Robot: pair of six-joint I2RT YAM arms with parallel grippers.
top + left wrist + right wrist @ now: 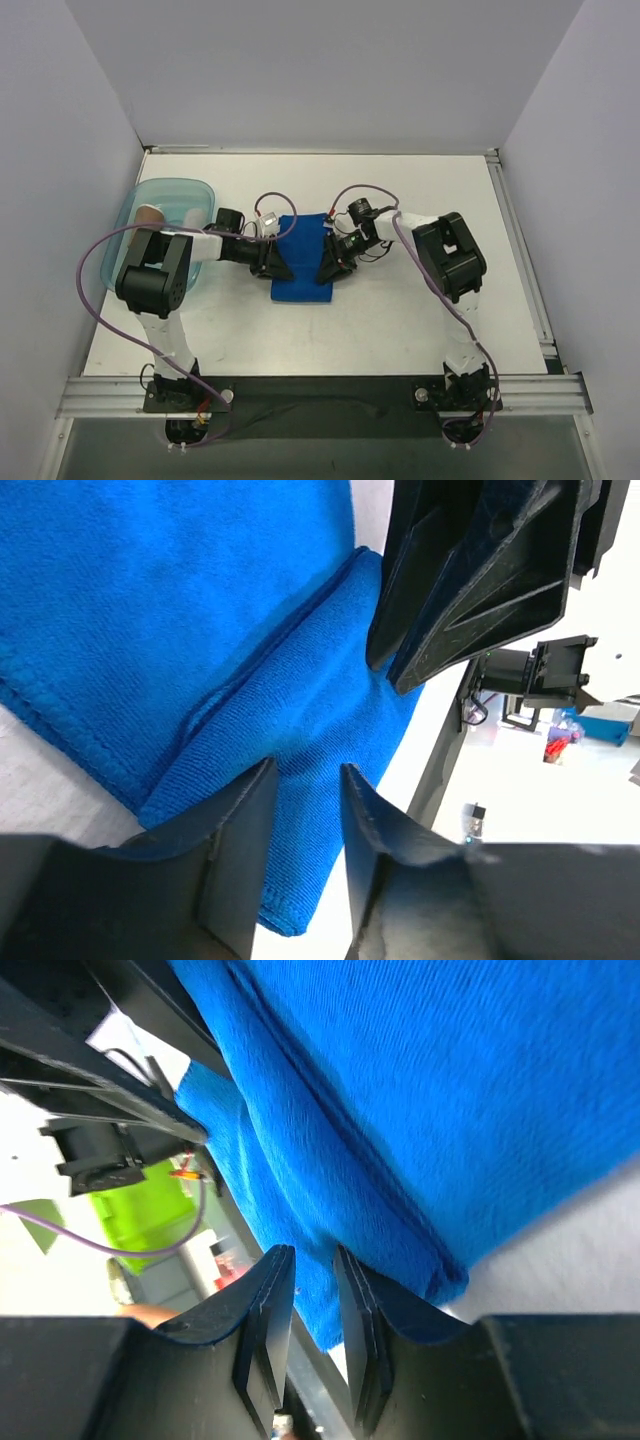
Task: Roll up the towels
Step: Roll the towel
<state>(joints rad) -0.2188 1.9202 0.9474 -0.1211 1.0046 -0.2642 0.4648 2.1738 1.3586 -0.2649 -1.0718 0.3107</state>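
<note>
The blue towel [302, 262] lies soft and fuzzy on the table [420, 300], stretched between the two grippers, with only one edge bunched into a thick fold, so the rolling looks barely started, and the left gripper [308, 776] and right gripper [312, 1256] each sit part open at that fold.

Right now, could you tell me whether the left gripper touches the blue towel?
Touching. The left wrist view shows the left gripper part open against the puckered blue towel.
</note>
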